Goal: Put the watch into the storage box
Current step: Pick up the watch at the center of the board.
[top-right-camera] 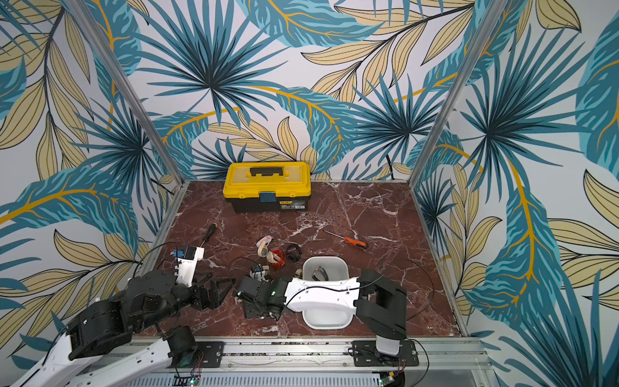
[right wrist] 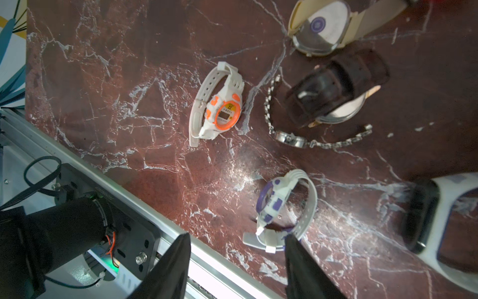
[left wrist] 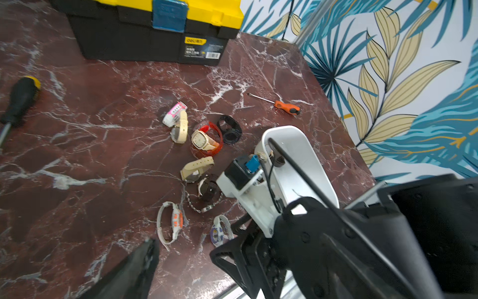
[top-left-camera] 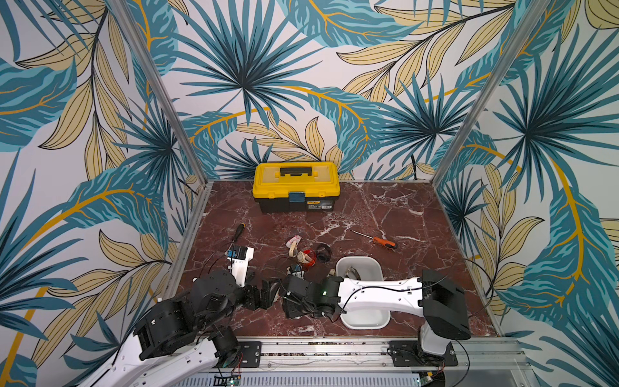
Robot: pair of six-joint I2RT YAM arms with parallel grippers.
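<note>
**On red marble, a spread claw over a purple-and-white watch**

The table (top-left-camera: 402,214) is glossy dark-red marble with white veins, walled in by leaf-print panels. Low over its front edge, the right gripper (right wrist: 238,235) has its black jaws apart. One fingertip (right wrist: 291,239) hovers above the strap end of the purple-and-white watch (right wrist: 279,204), while the other stands clear of it, so nothing is pinched. That watch is ribbed plastic, lying on its side on the marble, outside the storage box (top-left-camera: 360,258).

Close around it lie an orange-and-white watch (right wrist: 219,108), a thin metal chain-link watch (right wrist: 289,138), a dark-strapped watch (right wrist: 333,85) and a cream-strapped watch (right wrist: 323,26) showing its round steel back. The aluminium front rail runs just beside the fingers.

The left gripper (top-left-camera: 266,295) hangs just beside the right one, jaws wide and holding nothing.

The storage box — shallow, glossy white, with rounded corners — sits to the right, and the right arm's white forearm crosses over it. One watch (top-left-camera: 351,272) already lies inside.

Farther back are an orange-handled screwdriver (top-left-camera: 382,240), a black-handled screwdriver (top-left-camera: 238,231) and the closed yellow-lidded toolbox (top-left-camera: 296,187) against the back wall.
</note>
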